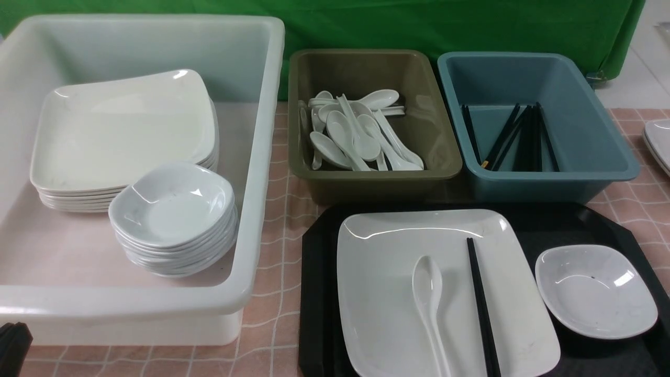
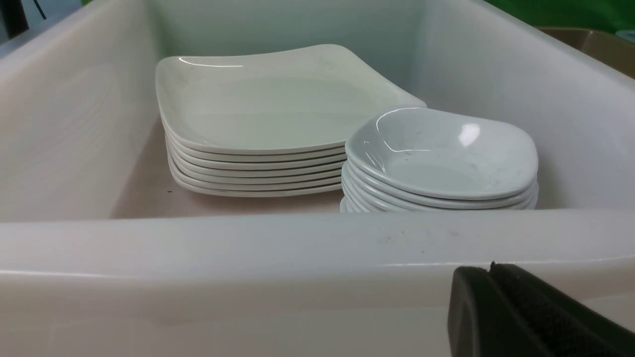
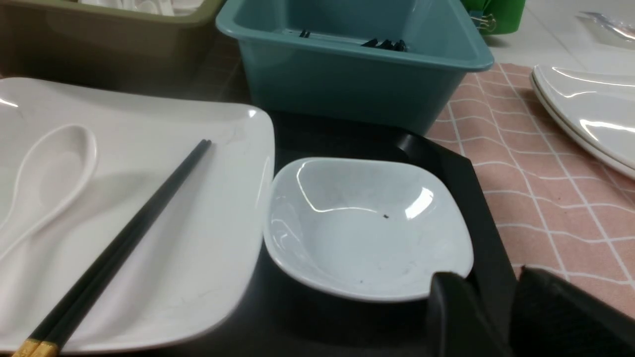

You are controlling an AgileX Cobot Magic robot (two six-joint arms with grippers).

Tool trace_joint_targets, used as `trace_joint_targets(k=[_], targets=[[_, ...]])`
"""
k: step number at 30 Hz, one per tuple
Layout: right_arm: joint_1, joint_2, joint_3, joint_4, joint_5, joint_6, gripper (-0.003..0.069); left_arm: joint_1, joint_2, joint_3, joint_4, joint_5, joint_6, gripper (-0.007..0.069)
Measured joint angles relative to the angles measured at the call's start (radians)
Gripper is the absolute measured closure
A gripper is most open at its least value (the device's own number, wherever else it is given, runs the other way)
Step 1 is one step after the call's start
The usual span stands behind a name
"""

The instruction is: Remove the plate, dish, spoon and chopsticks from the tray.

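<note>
The black tray (image 1: 617,230) lies at the front right. On it rests the large white plate (image 1: 387,293), with the white spoon (image 1: 429,293) and the black chopsticks (image 1: 481,303) lying on the plate. The small dish (image 1: 594,290) sits on the tray to the plate's right. In the right wrist view my right gripper (image 3: 485,273) stands open just short of the dish (image 3: 367,228), near the tray's rim (image 3: 476,198), and holds nothing. My left gripper (image 2: 488,270) is shut and empty, low in front of the white tub's near wall. It shows at the bottom left corner (image 1: 13,340) of the front view.
A big white tub (image 1: 261,157) on the left holds a stack of plates (image 1: 120,131) and a stack of dishes (image 1: 172,209). Behind the tray stand an olive bin (image 1: 366,175) of spoons and a blue bin (image 1: 549,178) of chopsticks. More plates (image 1: 660,141) lie at the right edge.
</note>
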Motion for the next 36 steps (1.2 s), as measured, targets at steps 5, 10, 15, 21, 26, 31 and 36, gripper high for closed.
trace_joint_targets(k=[5, 10, 15, 21, 26, 31, 36], targets=[[0.000, 0.000, 0.000, 0.000, 0.000, 0.000, 0.0418, 0.000, 0.000, 0.000, 0.000, 0.000, 0.000, 0.0620], [0.000, 0.000, 0.000, 0.034, -0.012, 0.043, 0.0418, 0.000, 0.000, 0.000, 0.000, 0.000, 0.000, 0.0620], [0.000, 0.000, 0.007, 0.252, -0.046, 0.385, 0.0418, 0.000, 0.000, 0.000, 0.000, 0.000, 0.000, 0.0620], [0.000, 0.000, 0.007, 0.305, -0.053, 0.616, 0.0418, 0.000, 0.000, 0.000, 0.000, 0.000, 0.000, 0.0620], [0.000, 0.000, 0.007, 0.311, -0.103, 0.676, 0.0435, 0.000, 0.000, 0.000, 0.000, 0.000, 0.000, 0.0620], [0.000, 0.003, -0.097, 0.311, -0.109, 0.592, 0.0538, 0.000, 0.000, 0.000, 0.000, 0.000, 0.000, 0.0620], [0.000, 0.189, -0.405, 0.290, 0.031, 0.292, 0.0627, 0.000, 0.000, 0.000, 0.000, 0.000, 0.000, 0.0620]])
